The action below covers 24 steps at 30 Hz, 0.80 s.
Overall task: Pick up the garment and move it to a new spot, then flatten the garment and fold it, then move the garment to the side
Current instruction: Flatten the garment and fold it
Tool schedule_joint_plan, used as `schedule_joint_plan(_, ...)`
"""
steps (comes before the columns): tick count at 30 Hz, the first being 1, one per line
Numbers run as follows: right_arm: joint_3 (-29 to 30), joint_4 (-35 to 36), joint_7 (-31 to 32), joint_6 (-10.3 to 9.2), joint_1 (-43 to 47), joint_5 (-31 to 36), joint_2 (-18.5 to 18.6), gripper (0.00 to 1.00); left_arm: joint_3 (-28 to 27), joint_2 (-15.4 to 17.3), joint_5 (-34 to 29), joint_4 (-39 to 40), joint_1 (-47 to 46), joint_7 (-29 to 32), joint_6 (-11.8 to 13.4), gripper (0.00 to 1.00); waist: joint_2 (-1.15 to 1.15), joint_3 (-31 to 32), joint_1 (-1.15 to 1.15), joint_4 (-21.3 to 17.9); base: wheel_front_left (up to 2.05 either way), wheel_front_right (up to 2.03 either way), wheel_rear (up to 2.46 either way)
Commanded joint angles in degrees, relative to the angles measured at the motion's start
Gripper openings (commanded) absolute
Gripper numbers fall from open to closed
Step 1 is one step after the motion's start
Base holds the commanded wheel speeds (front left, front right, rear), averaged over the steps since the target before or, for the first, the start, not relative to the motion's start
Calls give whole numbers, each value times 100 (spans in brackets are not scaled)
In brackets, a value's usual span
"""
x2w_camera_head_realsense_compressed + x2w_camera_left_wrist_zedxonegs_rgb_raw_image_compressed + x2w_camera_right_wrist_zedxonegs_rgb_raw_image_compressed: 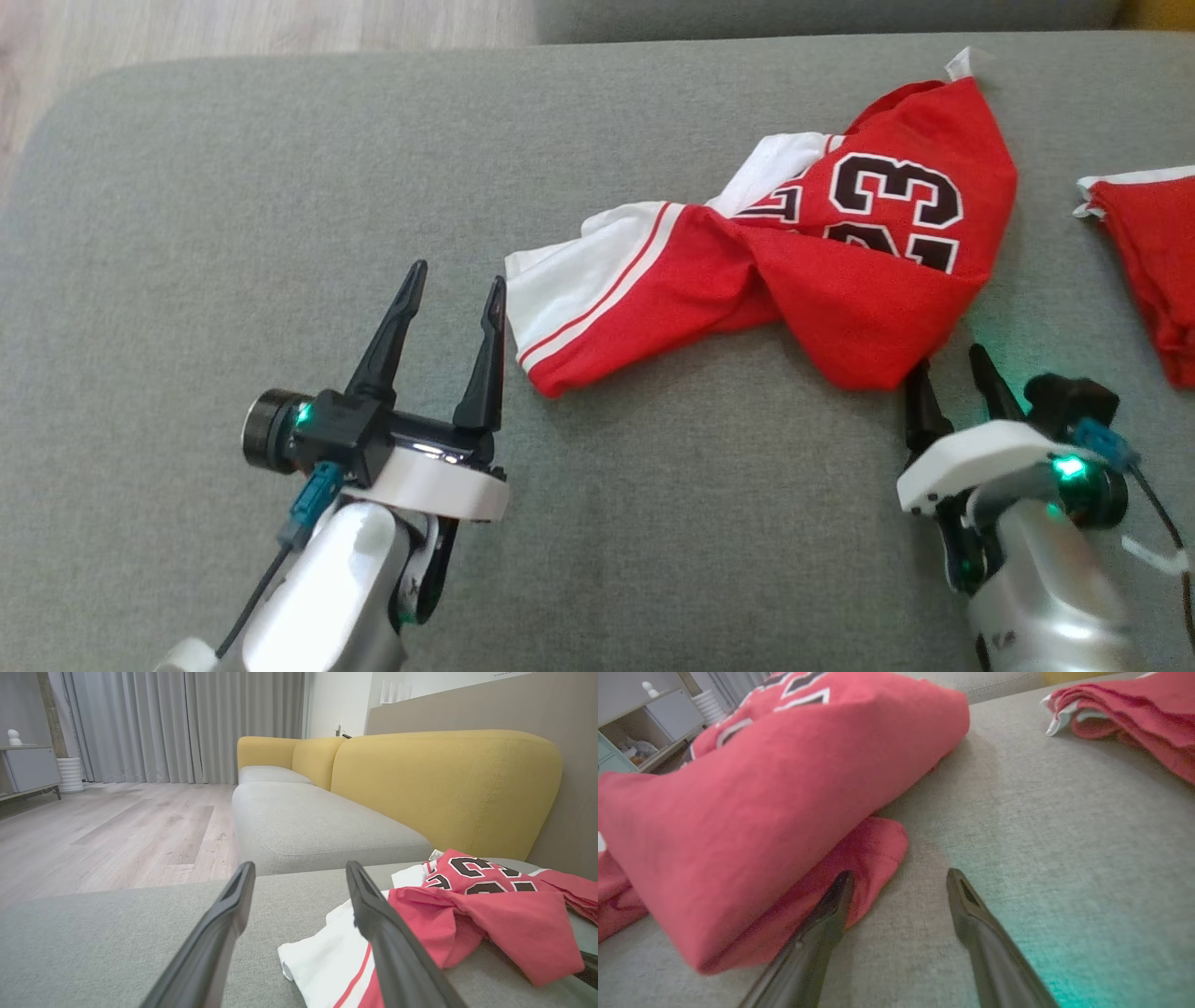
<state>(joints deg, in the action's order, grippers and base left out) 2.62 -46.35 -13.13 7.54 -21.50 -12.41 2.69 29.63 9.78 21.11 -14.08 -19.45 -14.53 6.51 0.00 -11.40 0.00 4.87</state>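
Left gripper [457,275]: fingers spread wide with nothing between them, hovering over the grey seat cushion [233,233]. Its right fingertip is just beside the white hem of the garment [840,271]; whether they touch cannot be told.
Left wrist view: the left finger lies over bare cushion, while the right finger crosses in front of the garment's white panel.
Right gripper [948,357]: fingers parted, gripping nothing, low over the cushion. They point at the near red edge of the garment.
Right wrist view: the left fingertip sits at the lower red flap, under the overhanging fold. The right finger is over bare cushion, where a green glow falls.
Garment: a red jersey with a white striped panel and black "23" numerals, crumpled and twisted on the cushion. It lies between the two grippers and ahead of both. From the left one it runs forward and right; from the right one, forward and left.
Second red cloth [1153,252]: on the same cushion, forward and right of the right gripper, apart from the garment.
Yellow backrest [444,779]: far ahead of the left gripper, beyond the garment.
Wooden floor [117,826]: ahead and left of the left gripper.
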Motion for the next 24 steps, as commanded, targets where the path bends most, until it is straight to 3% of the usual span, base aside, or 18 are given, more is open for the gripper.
schedule_joint_plan(1, -157, 7, 1, -5, -230, 61, 19, 100, -232, 26, -48, 149, -111, -47, -13, 100, 0, -37, 0, 38, 0, 0, 0)
schedule_joint_plan(3, -224, -300, 89, -5, -394, 135, 19, 100, -251, -3, -70, 133, -115, -47, -35, 100, 0, -57, 0, 68, 0, 0, 0)
schedule_joint_plan(4, -259, -428, 105, -5, -463, 157, 19, 63, -262, -15, -79, 123, -115, -47, -47, 100, 0, -62, 0, 80, 0, 0, 0)
schedule_joint_plan(5, -271, -540, 98, -5, -526, 194, 19, 0, -276, -23, -87, 113, -115, -47, -57, 100, 0, -66, 0, 87, 0, 0, 0)
schedule_joint_plan(9, -9, -784, -38, -5, -683, 357, 19, 0, -367, -27, -116, 75, -101, -47, -71, 100, 0, -41, 0, 34, 0, 0, 0)
schedule_joint_plan(13, 657, -801, -137, -5, -598, 692, 19, 0, -440, -37, -147, 43, -36, -47, -76, 100, 0, 76, 0, -124, 0, 0, 0)
schedule_joint_plan(18, 1853, -315, -173, -5, -242, 1495, 19, 0, -519, -78, -189, 7, 61, -47, -112, 100, 0, 312, 0, -428, 0, 0, 0)
schedule_joint_plan(24, 2521, 134, -176, -5, -47, 1975, 19, 0, -528, -161, -226, -48, 99, -47, -169, 100, 0, 456, 0, -563, 0, 0, 0)
